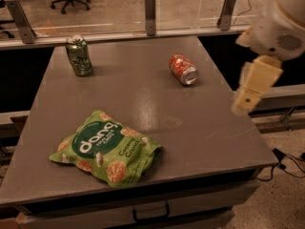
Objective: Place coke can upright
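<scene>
The coke can (181, 69), red with white lettering and a silver end, lies on its side on the grey table (143, 109), toward the back right, its silver end facing the front right. My gripper (255, 87) hangs at the right edge of the table, to the right of and nearer than the can, apart from it and holding nothing.
A green drink can (79, 56) stands upright at the back left. A green snack bag (107, 148) lies at the front left. A glass rail with metal posts (150, 7) runs behind the table. Cables (286, 163) lie on the floor at the right.
</scene>
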{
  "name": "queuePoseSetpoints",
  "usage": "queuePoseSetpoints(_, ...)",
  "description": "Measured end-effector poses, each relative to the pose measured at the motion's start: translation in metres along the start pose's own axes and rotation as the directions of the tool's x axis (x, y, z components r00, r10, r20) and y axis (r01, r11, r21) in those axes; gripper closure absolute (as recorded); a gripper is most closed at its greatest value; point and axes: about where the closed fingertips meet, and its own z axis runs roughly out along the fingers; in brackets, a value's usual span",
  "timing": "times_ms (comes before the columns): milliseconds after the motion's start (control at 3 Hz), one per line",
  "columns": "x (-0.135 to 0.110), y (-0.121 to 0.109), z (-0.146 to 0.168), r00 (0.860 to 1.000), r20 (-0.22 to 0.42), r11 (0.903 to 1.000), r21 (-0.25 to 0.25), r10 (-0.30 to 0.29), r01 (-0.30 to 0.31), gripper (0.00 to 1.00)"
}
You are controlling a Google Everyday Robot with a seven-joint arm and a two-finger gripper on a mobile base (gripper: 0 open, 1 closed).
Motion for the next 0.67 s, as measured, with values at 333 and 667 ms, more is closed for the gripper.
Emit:
queuePoseSetpoints(333, -0.056, -0.048, 0.027, 0.997, 0.067, 0.9988, 0.004, 0.049, -0.049, 0.00)
queuePoseSetpoints(667, -0.124, -0.105, 0.063, 0.978, 0.137, 0.9869, 0.016, 0.157, -0.161, 0.00)
